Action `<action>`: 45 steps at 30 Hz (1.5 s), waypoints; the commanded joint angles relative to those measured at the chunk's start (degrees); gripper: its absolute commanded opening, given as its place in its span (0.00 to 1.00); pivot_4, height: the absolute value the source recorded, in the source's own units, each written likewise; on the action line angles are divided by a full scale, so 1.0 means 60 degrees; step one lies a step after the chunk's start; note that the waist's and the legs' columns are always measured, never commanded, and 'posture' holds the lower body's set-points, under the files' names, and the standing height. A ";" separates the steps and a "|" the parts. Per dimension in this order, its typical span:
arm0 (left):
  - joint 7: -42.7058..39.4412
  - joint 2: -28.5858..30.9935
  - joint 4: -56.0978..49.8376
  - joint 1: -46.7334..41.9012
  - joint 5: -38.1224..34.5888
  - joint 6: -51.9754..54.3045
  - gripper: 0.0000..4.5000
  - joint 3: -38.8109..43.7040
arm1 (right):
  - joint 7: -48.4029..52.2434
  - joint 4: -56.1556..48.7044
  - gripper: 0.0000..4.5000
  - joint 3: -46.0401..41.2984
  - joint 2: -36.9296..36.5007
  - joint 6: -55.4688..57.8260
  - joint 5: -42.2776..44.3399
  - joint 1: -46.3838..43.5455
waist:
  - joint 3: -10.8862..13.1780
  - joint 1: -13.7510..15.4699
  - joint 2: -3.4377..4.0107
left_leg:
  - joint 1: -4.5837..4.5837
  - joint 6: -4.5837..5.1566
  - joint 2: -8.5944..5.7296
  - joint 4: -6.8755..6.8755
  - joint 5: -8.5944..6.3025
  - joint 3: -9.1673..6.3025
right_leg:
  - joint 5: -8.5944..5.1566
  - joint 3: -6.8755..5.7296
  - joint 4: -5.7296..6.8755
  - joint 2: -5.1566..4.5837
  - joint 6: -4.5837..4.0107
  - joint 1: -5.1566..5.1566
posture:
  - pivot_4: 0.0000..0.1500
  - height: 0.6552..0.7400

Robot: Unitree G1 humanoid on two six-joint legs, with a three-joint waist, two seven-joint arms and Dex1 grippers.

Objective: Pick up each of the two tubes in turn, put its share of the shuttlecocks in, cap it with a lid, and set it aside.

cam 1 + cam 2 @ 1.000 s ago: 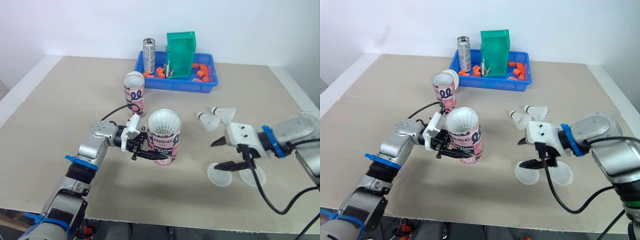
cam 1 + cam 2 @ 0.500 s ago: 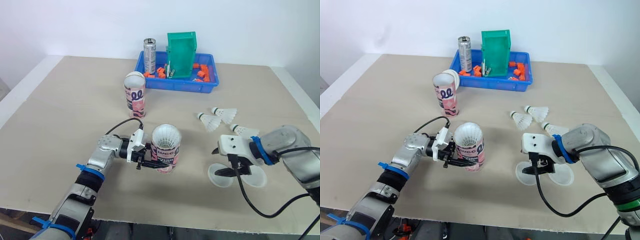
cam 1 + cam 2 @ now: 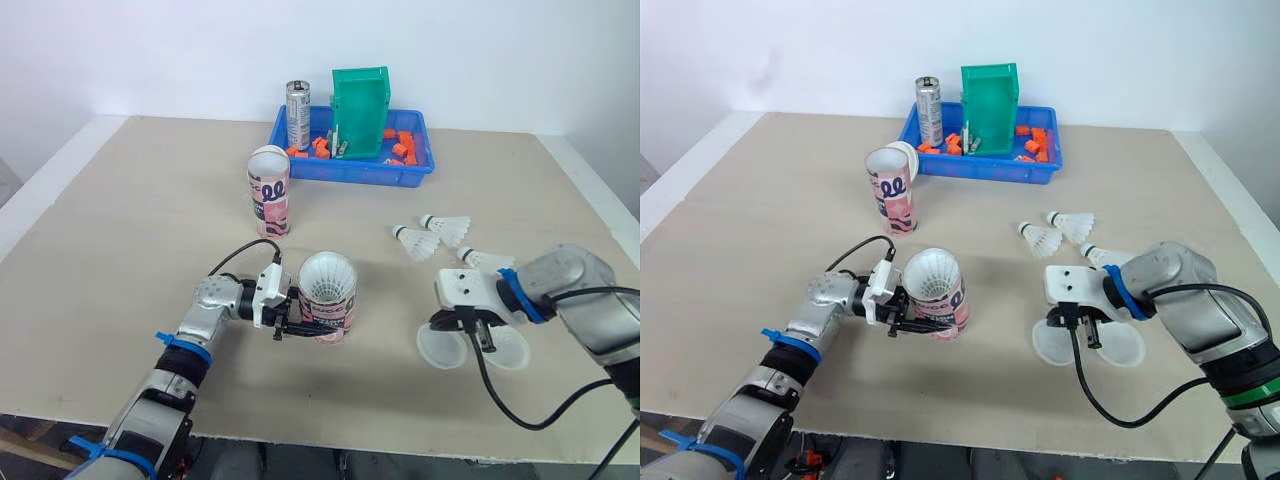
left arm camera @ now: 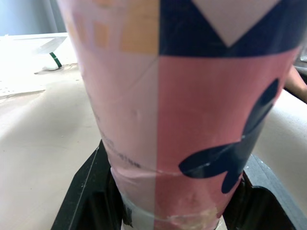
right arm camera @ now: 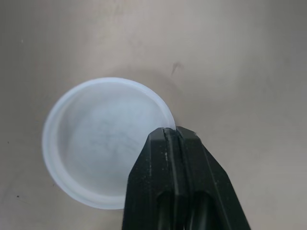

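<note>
Near the front of the beige table point(image 3: 120, 230), the left gripper point(image 3: 312, 323) is clamped around the lower part of a tube point(image 3: 326, 308). It's a cardboard cylinder with a glossy pink and navy printed wrap. The left wrist view shows a black finger point(image 4: 84, 187) pressed against each side of it. The tube leans a bit, with its open mouth facing up and a ring of white feathers inside. I can't tell if its base is actually touching the table.

Over on the right side, the right gripper point(image 3: 478, 335) has its fingers point(image 5: 158, 182) squeezed together on the thin rim of a lid point(image 5: 103, 141). The lid is a shallow round cap of cloudy see-through plastic, lying flat on the table. A second lid point(image 3: 512, 350) of the same kind sits just beside it, with a small gap between the two.

Three loose shuttlecocks point(image 3: 415, 243) lie just behind the lids, with white flared skirts and small rounded tips.

The second tube point(image 3: 269, 192) stands upright further back, well apart from the first and near a blue plastic tray point(image 3: 350, 168). It has the same pink wrap and is white at the top. The tray holds a green bin point(image 3: 362, 108), a shiny metal can point(image 3: 298, 112) and scattered orange bits point(image 3: 405, 145).
</note>
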 commanded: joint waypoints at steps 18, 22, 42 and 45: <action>-0.0986 0.0505 0.1177 -0.0818 0.1378 0.1122 0.49 -0.1119 | 0.1117 -0.0856 0.01 -0.0124 0.2120 0.1179 0.2645 -0.6421 | -0.0044 -0.0040 0.0005 | 0.0019 -0.0001 0.0003 -0.0027 -0.0001 -0.0018 | 0.0001 0.0003 0.0002 0.0023 -0.0029 -0.0012 | 1.00 0.95; -0.0929 0.0441 0.1340 -0.1087 0.1486 0.0833 0.49 -0.1188 | 0.1362 -0.0001 0.01 0.0531 0.2972 0.0601 0.2279 -0.7386 | -0.0055 -0.0015 -0.0013 | 0.0008 -0.0009 0.0004 -0.0036 -0.0006 -0.0008 | -0.0015 0.0005 0.0002 0.0017 -0.0033 -0.0021 | 1.00 0.95; -0.0582 0.0533 0.0983 -0.0692 0.1435 0.0643 0.49 -0.1078 | 0.1997 0.1206 0.01 0.2246 0.2747 -0.1815 0.2561 -0.8002 | -0.0057 0.0009 -0.0016 | 0.0000 -0.0010 0.0003 -0.0033 -0.0008 -0.0028 | -0.0019 -0.0007 0.0003 0.0019 -0.0030 -0.0013 | 1.00 0.95; -0.0544 0.0547 0.0935 -0.0651 0.1414 0.0671 0.49 -0.1058 | 0.1997 0.0959 0.01 0.2352 0.2587 -0.1784 0.2748 -0.7946 | -0.0058 0.0012 -0.0016 | -0.0001 -0.0010 0.0003 -0.0033 -0.0008 -0.0028 | -0.0021 -0.0006 0.0002 0.0017 -0.0029 -0.0012 | 1.00 0.95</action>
